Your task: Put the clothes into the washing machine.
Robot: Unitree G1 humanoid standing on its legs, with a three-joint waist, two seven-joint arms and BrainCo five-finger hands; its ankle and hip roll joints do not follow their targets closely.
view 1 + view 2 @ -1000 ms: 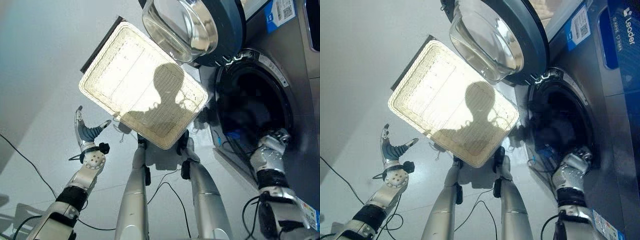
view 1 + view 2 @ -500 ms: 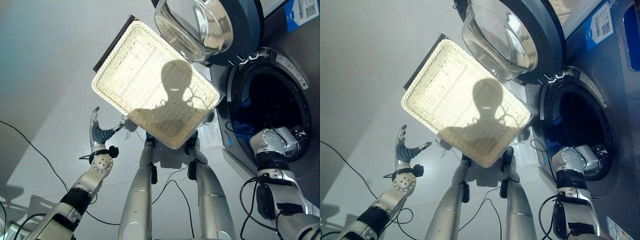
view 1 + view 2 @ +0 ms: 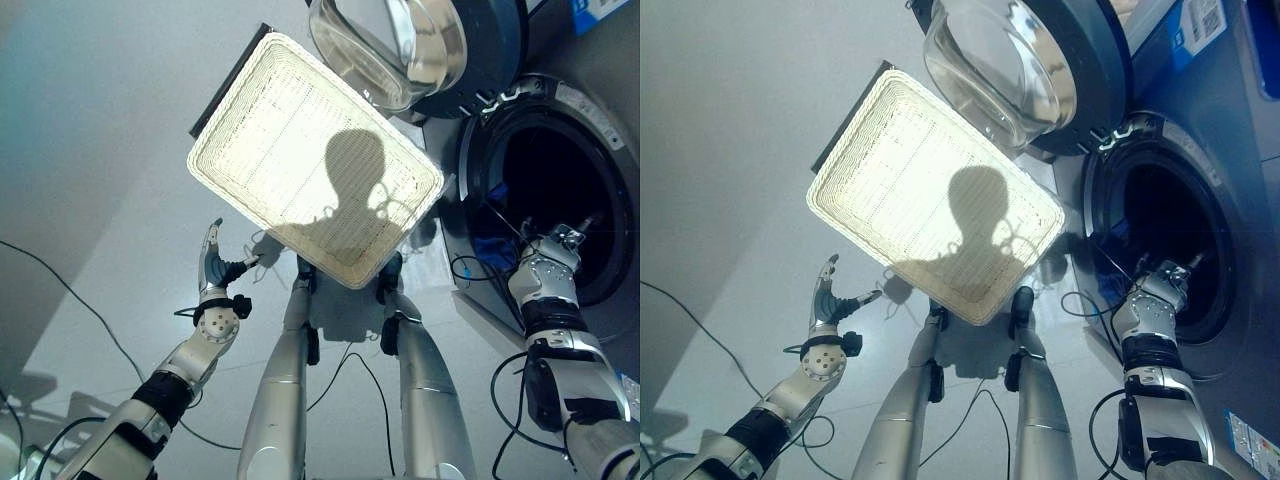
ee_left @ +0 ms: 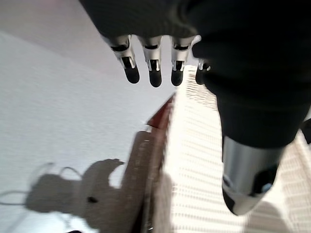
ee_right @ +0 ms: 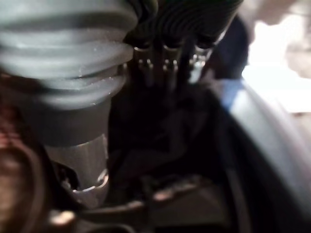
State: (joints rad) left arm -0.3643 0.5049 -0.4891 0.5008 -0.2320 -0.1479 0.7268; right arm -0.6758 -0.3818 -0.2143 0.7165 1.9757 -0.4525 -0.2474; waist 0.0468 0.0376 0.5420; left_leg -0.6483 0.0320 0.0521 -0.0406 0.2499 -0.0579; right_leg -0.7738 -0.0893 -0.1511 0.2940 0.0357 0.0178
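The washing machine's drum point(image 3: 550, 180) stands open, its round glass door point(image 3: 400, 45) swung up and to the left. A blue cloth point(image 3: 494, 247) lies at the drum's lower left edge, and dark clothes point(image 5: 160, 141) fill the drum past my right hand. My right hand point(image 3: 558, 262) is at the drum's lower rim, fingers point(image 5: 165, 63) straight and pointing inside, holding nothing. The white woven basket point(image 3: 310, 150) sits on the floor left of the machine with nothing in it. My left hand point(image 3: 213, 272) hovers open below the basket's near corner.
The machine's grey front panel point(image 3: 1240, 330) runs along the right side. The basket has a dark strip point(image 3: 215, 85) along its far left side. Grey floor point(image 3: 90, 180) spreads to the left of the basket.
My right hand has moved down and opened its fingers in the drum's opening. The camera has shifted. My left hand stays open by the basket.
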